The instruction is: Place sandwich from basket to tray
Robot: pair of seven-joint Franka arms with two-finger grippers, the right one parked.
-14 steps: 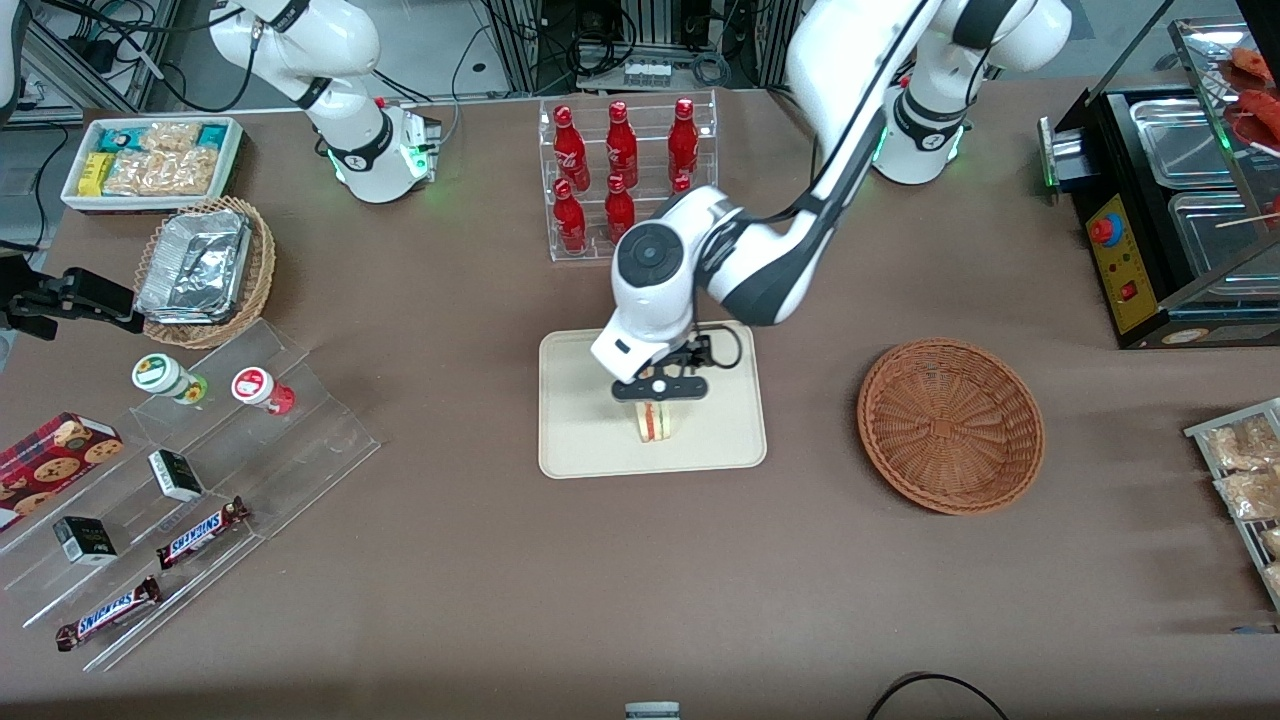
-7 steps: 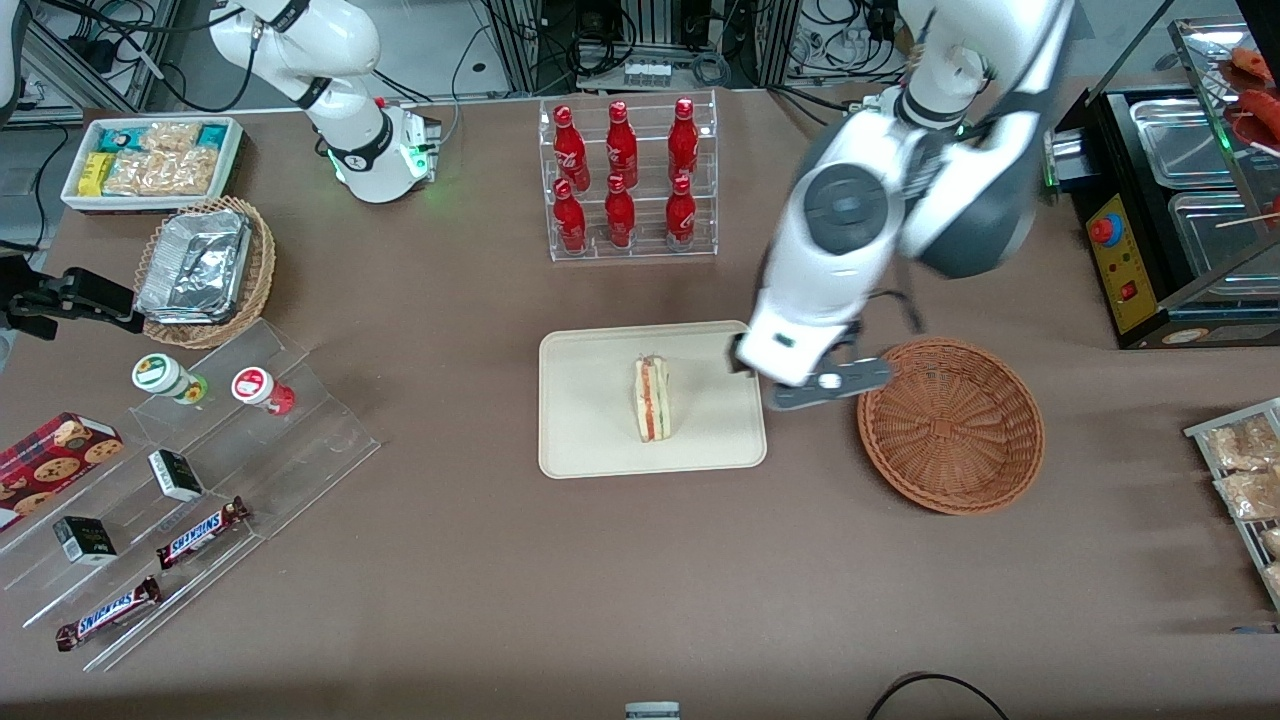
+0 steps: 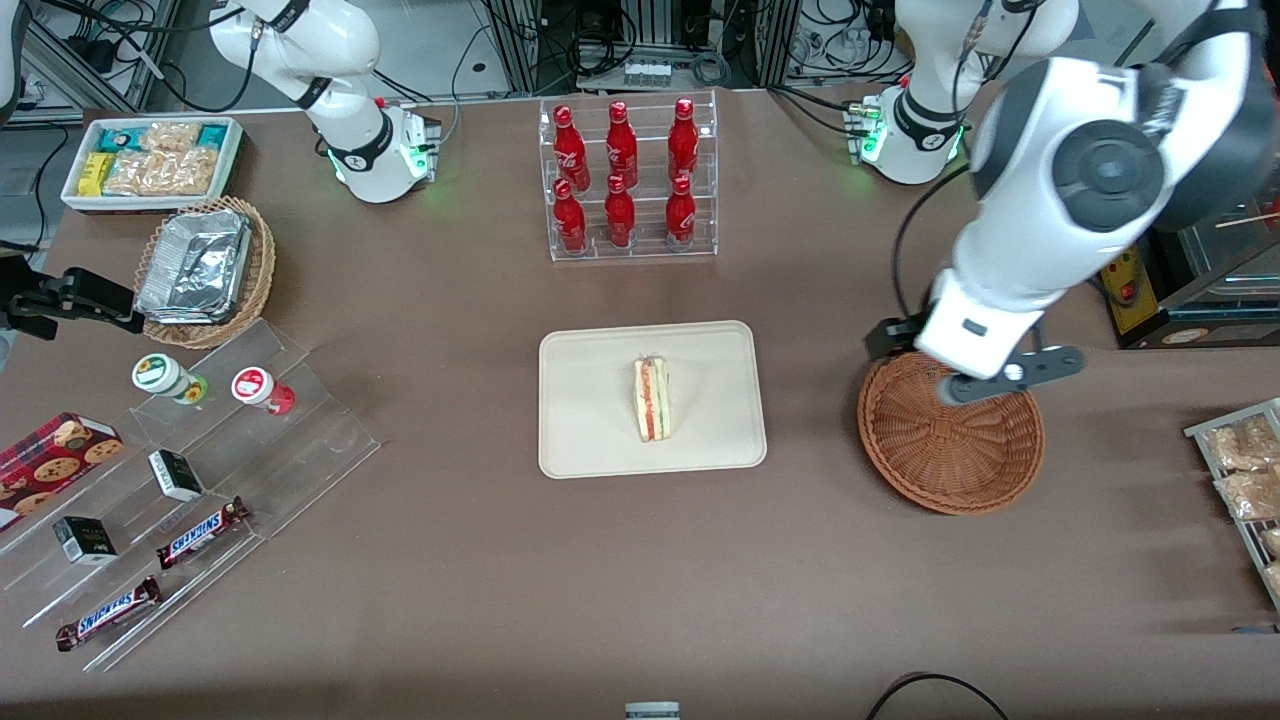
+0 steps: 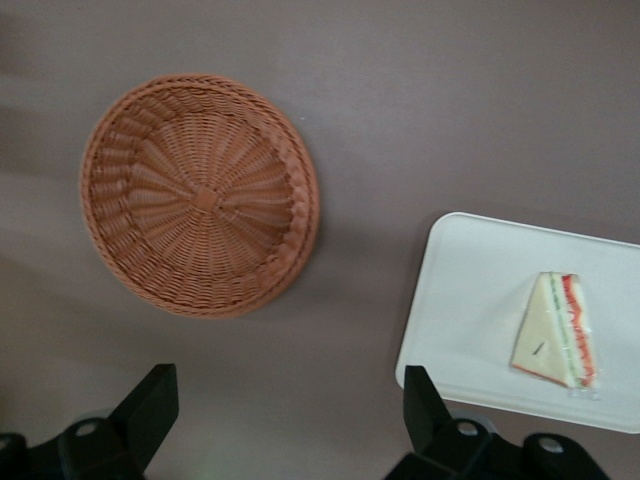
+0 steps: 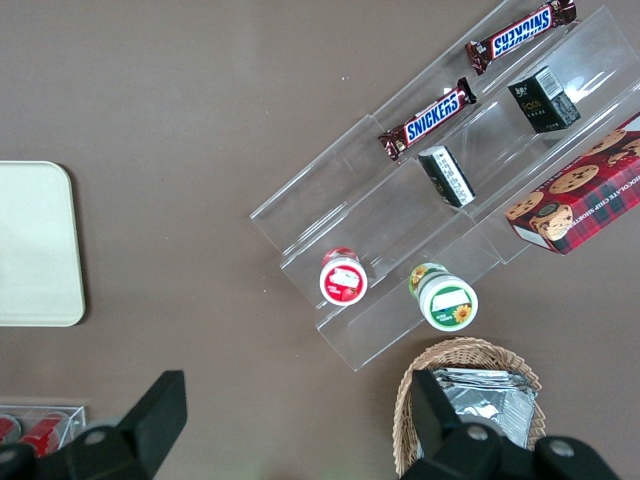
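The sandwich [image 3: 652,400] lies on its side on the cream tray [image 3: 590,420], near the tray's middle, red and green stripes showing. The reddish-brown woven basket [image 3: 950,450] sits empty beside the tray, toward the working arm's end. My left gripper [image 3: 1005,385] hangs above the basket's rim, open and empty, well clear of the sandwich. In the left wrist view the gripper [image 4: 285,400] is open over bare table, with the basket [image 4: 200,195], the tray [image 4: 470,290] and the sandwich [image 4: 558,328] below it. The tray's corner [image 5: 30,240] shows in the right wrist view.
A clear rack of red bottles [image 3: 625,180] stands farther from the camera than the tray. A black food warmer [image 3: 1180,200] stands at the working arm's end. A tiered acrylic shelf [image 3: 200,470] with snacks, a tan basket of foil trays [image 3: 205,270] and a white snack bin [image 3: 150,160] lie toward the parked arm's end.
The gripper let go of the sandwich on the tray, rose, and swung away toward the working arm's end, ending above the basket. The sandwich stays on the tray.
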